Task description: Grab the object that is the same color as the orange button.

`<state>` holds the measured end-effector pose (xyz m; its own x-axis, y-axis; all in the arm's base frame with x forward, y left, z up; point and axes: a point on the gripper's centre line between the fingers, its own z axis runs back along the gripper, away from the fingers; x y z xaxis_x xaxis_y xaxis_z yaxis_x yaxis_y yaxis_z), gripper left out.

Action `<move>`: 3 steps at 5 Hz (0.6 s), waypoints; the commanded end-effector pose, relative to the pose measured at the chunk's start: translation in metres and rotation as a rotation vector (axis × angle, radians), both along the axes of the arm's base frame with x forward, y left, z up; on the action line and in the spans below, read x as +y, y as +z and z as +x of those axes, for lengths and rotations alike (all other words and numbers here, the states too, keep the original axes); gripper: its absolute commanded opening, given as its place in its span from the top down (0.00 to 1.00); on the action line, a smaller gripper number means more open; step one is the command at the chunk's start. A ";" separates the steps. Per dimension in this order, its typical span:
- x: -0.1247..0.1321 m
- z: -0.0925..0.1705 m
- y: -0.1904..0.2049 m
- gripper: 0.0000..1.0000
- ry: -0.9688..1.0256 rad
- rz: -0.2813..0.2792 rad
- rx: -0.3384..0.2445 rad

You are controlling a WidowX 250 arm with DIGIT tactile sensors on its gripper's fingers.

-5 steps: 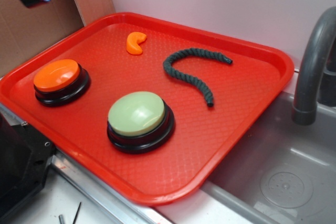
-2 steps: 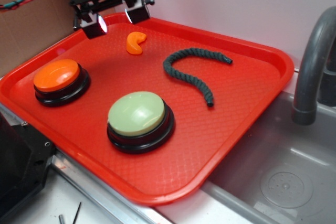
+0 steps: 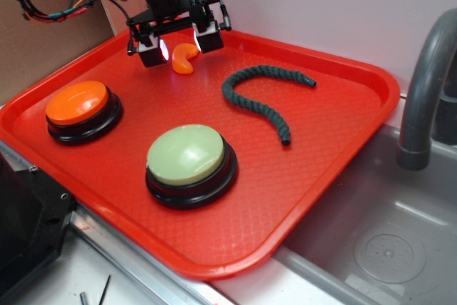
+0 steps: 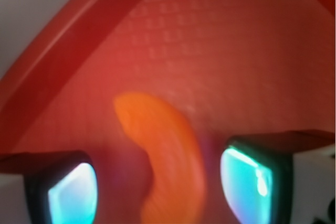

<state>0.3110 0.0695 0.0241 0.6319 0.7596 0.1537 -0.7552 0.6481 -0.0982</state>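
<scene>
The small orange crescent (image 3: 186, 58) lies on the red tray (image 3: 335, 112) near its far left corner. My gripper (image 3: 181, 44) hangs open right over it, one finger on each side, not touching it. In the wrist view the crescent (image 4: 165, 156) sits blurred between the two glowing fingertips (image 4: 244, 184), with gaps on both sides. The orange dome button (image 3: 78, 103) on its black base stands at the tray's left.
A pale green dome button (image 3: 187, 153) stands near the tray's front. A dark green twisted rope (image 3: 260, 98) curves right of the crescent. A grey sink (image 3: 385, 248) and tap (image 3: 427, 83) are at the right. Brown cardboard (image 3: 43, 41) stands at the back left.
The gripper has come in from the upper left, moved right and down, and now straddles the crescent. Nothing on the tray has moved.
</scene>
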 end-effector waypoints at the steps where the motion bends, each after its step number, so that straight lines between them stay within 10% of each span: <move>1: -0.005 0.007 0.004 1.00 -0.030 0.080 0.011; 3: -0.010 0.004 0.011 1.00 -0.021 0.117 0.047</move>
